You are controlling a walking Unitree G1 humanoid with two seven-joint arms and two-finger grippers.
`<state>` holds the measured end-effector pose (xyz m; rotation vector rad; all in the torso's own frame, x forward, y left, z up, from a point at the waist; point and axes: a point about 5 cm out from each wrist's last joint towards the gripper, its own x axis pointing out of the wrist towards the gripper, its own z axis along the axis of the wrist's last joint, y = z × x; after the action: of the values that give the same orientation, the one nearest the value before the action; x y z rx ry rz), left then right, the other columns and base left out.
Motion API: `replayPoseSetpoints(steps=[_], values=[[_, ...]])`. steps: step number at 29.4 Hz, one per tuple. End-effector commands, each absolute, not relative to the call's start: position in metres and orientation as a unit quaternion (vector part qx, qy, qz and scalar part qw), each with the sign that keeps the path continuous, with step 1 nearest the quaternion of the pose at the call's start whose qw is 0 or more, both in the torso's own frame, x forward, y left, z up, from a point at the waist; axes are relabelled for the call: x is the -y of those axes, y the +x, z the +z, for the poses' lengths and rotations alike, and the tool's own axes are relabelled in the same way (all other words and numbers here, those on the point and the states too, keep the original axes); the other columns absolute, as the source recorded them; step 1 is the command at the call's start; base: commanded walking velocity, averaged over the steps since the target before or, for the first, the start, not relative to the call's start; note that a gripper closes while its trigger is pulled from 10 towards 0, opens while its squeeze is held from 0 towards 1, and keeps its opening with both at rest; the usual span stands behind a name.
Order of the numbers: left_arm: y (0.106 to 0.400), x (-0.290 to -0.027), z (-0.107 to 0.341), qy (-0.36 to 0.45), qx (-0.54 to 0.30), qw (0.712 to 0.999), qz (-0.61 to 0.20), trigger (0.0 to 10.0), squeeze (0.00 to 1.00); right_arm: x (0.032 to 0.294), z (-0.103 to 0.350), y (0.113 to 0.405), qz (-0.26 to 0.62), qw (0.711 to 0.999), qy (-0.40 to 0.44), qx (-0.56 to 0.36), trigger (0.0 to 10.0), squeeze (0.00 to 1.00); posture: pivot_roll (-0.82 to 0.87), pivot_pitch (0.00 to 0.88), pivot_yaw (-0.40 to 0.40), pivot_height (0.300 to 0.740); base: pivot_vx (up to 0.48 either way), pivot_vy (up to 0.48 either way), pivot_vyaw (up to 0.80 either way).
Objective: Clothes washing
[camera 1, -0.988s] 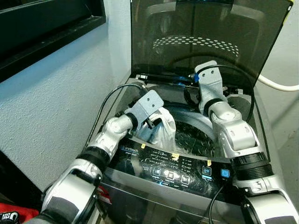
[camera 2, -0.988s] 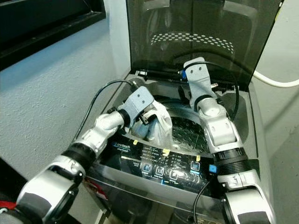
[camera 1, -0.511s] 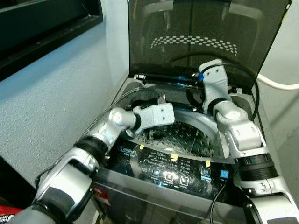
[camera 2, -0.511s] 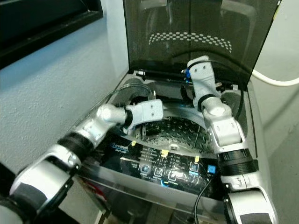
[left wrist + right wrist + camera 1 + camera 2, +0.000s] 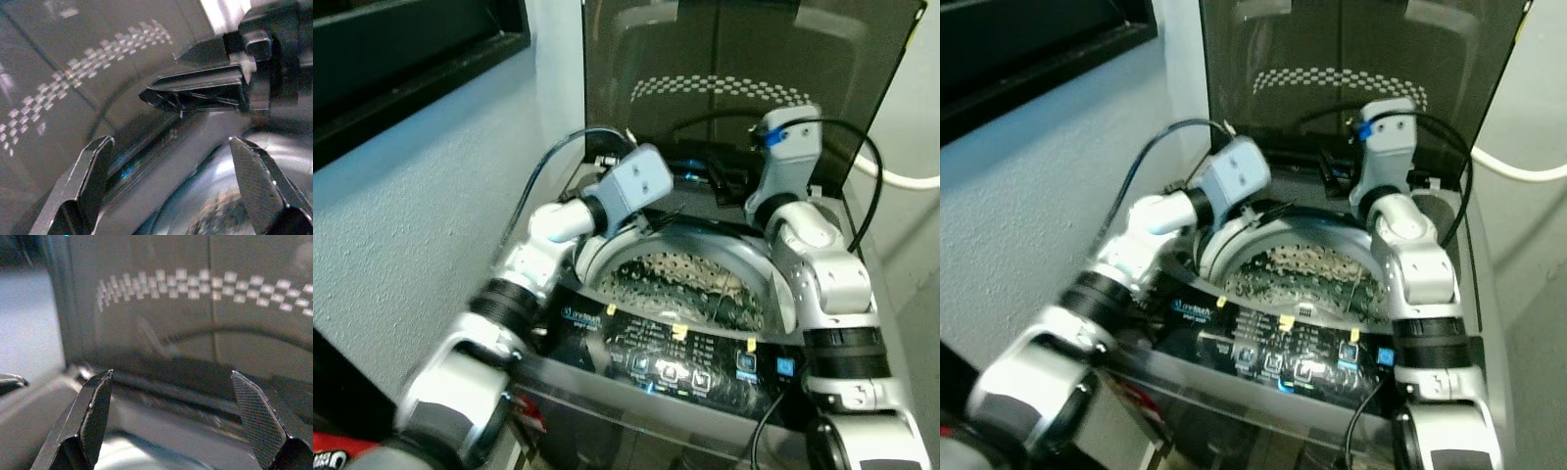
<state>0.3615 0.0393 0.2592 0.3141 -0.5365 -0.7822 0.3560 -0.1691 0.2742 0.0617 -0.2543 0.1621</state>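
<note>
The top-loading washing machine (image 5: 607, 250) stands with its dark lid (image 5: 744, 59) raised. Its drum (image 5: 690, 279) shows a speckled light-and-dark inside, and I cannot tell any garment apart in it. My left gripper (image 5: 171, 142) is lifted over the back left rim, open with nothing between its fingers. My right gripper (image 5: 171, 373) hovers at the back right near the lid hinge, also open and empty. One black finger of the right gripper (image 5: 195, 90) shows just beyond the left gripper, so the two are close together.
A lit control panel (image 5: 675, 352) runs along the machine's front edge. A grey wall (image 5: 431, 196) with a dark window frame (image 5: 411, 49) is close on the left. A white hose (image 5: 901, 179) runs behind on the right. Something red (image 5: 342, 452) lies low at the left.
A second ago my left gripper held a white cloth over the drum. The cloth is gone from the fingers, and the gripper has risen toward the back. The right arm has lifted slightly.
</note>
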Motion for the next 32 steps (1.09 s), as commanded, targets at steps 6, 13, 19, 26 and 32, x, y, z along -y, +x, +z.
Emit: replayPoseSetpoints(steps=[6, 13, 19, 26, 32], values=[[0.355, -0.043, 0.247, 0.066, 0.252, 0.903, -0.341, 10.0, 0.00, 0.173, 0.278, 0.347, 0.103, 0.975, 0.105, 0.169, 10.0, 0.00, 0.03, 0.012, 0.003, 0.740, -0.081, 0.000, 0.00], [0.347, -0.041, 0.238, 0.041, 0.244, 0.913, -0.326, 10.0, 0.00, 0.165, 0.281, 0.342, 0.140, 0.962, 0.139, 0.189, 10.0, 0.00, 0.04, 0.018, -0.001, 0.740, -0.335, 0.000, 0.00], [0.349, -0.049, 0.238, 0.037, 0.238, 0.921, -0.308, 10.0, 0.00, 0.162, 0.280, 0.342, 0.149, 0.959, 0.144, 0.194, 10.0, 0.00, 0.03, 0.021, -0.006, 0.740, -0.344, 0.000, 0.00], [0.347, -0.050, 0.240, 0.034, 0.239, 0.922, -0.302, 10.0, 0.00, 0.160, 0.278, 0.341, 0.167, 0.956, 0.147, 0.191, 10.0, 0.00, 0.03, 0.022, -0.010, 0.740, -0.342, 0.000, 0.00], [0.346, -0.052, 0.240, 0.034, 0.239, 0.923, -0.299, 10.0, 0.00, 0.158, 0.273, 0.341, 0.176, 0.958, 0.137, 0.180, 10.0, 0.00, 0.03, 0.023, -0.012, 0.740, -0.338, 0.000, 0.00]])
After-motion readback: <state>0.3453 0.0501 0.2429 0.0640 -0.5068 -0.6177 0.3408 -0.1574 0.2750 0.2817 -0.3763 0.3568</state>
